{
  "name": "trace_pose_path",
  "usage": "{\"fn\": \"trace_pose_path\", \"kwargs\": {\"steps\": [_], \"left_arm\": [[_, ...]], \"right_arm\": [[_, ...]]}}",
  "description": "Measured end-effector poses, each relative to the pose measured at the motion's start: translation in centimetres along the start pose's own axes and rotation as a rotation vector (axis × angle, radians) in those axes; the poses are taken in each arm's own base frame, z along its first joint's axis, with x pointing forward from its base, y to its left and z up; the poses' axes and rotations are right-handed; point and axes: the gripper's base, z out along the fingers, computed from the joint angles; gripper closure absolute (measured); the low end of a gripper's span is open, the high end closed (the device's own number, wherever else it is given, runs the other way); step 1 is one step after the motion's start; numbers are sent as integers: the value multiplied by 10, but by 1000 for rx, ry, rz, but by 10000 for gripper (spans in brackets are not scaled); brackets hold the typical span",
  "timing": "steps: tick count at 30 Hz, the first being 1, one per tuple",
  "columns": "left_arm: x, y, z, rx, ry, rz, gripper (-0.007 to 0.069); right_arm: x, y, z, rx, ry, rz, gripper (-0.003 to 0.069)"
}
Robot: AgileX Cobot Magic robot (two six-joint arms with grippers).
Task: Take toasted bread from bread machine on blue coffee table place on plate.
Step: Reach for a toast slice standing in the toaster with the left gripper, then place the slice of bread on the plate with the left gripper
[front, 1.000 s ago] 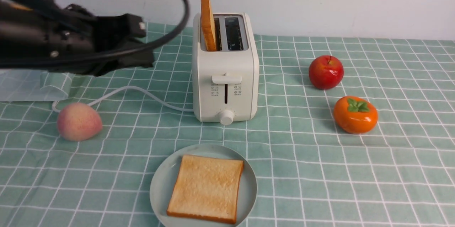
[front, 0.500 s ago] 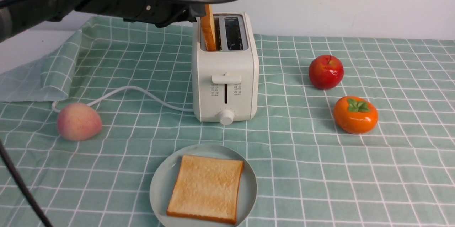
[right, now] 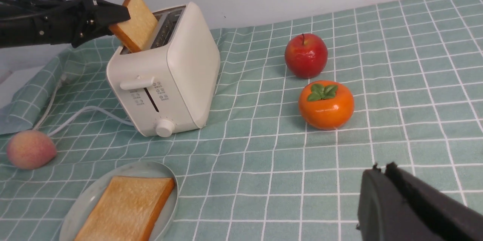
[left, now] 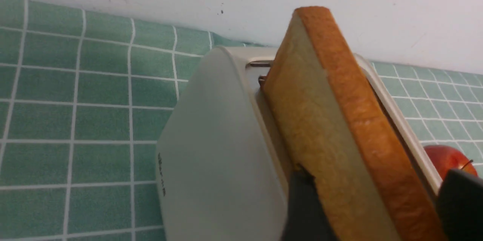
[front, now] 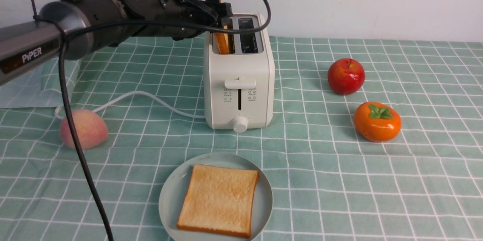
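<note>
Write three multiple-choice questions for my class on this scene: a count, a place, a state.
1. How many slices of toasted bread lie on the plate? A none; B two; C one.
2. Where is the peach? A on the blue coffee table, left of the bread machine; B on the plate; C atop the bread machine.
3. How is the second slice placed? A flat on the table; B upright in a slot, between the fingers of the left gripper; C hanging over the plate.
Answers: 1 C, a single slice lies there; 2 A, it rests on the cloth there; 3 B, the left wrist view shows a finger on each side.
</note>
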Motion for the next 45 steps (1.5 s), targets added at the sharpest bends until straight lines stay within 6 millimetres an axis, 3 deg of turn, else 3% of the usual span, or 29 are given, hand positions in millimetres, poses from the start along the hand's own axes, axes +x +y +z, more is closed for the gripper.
{"fn": "trace_pose_path", "kwargs": {"steps": [1,2,4,5,8,10,13,15,16,17,18,21,24,28,34,39,45], "left_arm": [[-2,-2,-1,6,-5,-8,332],[-2,-2,-1,8,-5,-10,349],[-7,-7,-7,20,-14,-1,554],[-10,-9,-10,24,-19,8,589],[-22,-19,-27,44,-35,52,600],[-36,-31,-49,66,-62,92,599],[-60,-54,-96,124,-93,136,599],[-67,-64,-116,151,-89,155,599],[-71,-73,-138,180,-63,189,599],[-71,-76,-144,188,-51,199,599],[-71,-85,-169,218,12,225,599],[-57,-90,-191,249,193,231,599],[-33,-82,-188,234,367,167,599],[22,-53,-163,167,571,27,599],[83,-20,-135,114,628,-173,599],[112,-1,-116,59,607,-323,599],[123,7,-107,28,641,-323,599]], "right_arm": [[0,0,0,2,-1,-1,655],[0,0,0,3,-1,-2,655],[-1,-1,0,14,-9,-13,655],[-1,-2,0,20,-13,-18,655],[-1,-2,0,25,-15,-23,655],[-1,-2,0,27,-16,-26,653],[-2,-3,0,36,-20,-34,650],[-2,-3,0,38,-22,-37,648],[-2,-4,0,41,-23,-39,646],[-2,-4,0,42,-24,-40,646],[-2,-4,1,45,-24,-44,645],[-1,-4,1,48,-22,-46,645],[0,-5,2,51,-18,-48,645],[10,-7,10,62,22,-54,644],[18,-7,16,52,60,-39,639],[20,-7,17,53,68,-40,633],[21,-7,18,53,72,-43,623]]}}
